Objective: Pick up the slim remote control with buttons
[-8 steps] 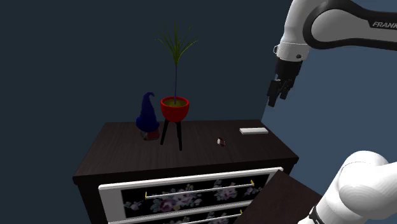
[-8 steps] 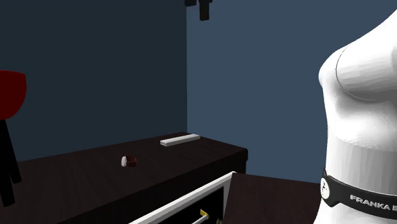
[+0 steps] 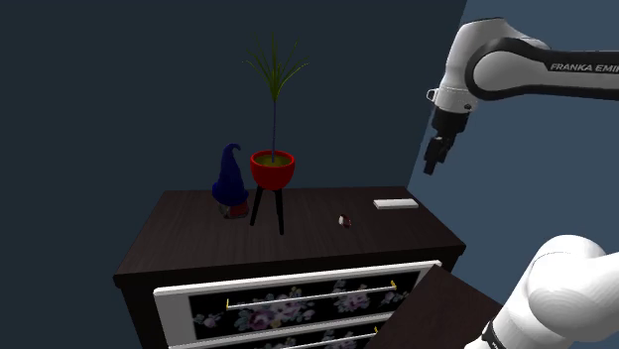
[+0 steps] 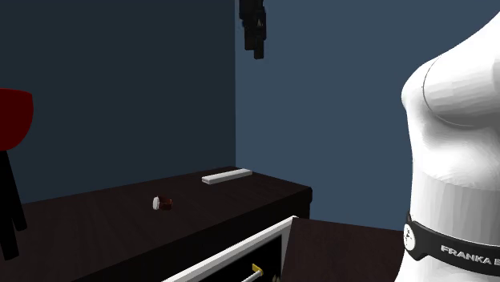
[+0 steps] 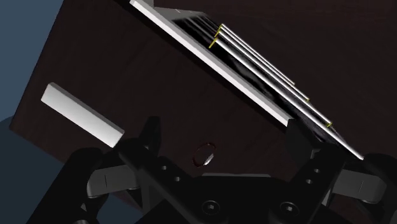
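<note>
Dark dresser (image 3: 198, 243) against blue walls (image 3: 119, 89). Up top, a blue gnome (image 3: 230, 183) sits just beside a red pot (image 3: 272, 169) on black legs, spiky plant in it. A tiny red-and-white thing (image 3: 344, 220) lies off to the shoulder view's right of the pot. The floral-front top drawer (image 3: 298, 297) is shut.

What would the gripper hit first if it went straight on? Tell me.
Probably the dresser top, near the small round object framed by the open gripper; the remote lies aside. Depth is unclear.
</note>
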You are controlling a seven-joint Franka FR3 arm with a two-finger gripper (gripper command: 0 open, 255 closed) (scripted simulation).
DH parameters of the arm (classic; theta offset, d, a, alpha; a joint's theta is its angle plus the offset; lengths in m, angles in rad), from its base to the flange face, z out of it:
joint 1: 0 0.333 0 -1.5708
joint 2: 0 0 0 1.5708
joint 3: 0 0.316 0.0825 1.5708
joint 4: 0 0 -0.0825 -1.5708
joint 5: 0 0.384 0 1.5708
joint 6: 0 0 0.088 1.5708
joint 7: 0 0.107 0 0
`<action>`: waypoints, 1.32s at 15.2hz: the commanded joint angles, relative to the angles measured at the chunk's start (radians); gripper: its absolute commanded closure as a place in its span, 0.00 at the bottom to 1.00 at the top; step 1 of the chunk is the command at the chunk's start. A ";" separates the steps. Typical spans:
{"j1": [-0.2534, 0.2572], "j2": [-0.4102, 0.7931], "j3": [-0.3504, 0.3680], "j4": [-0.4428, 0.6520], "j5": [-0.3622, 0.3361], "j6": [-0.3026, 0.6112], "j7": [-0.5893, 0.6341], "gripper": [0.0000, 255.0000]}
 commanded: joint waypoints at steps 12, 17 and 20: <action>0.015 0.227 -0.339 -0.063 -0.121 0.333 -0.478 0.00; 0.054 0.403 -0.474 -0.008 -0.089 0.461 -0.685 0.00; 0.085 0.531 -0.550 0.044 -0.025 0.530 -0.829 0.00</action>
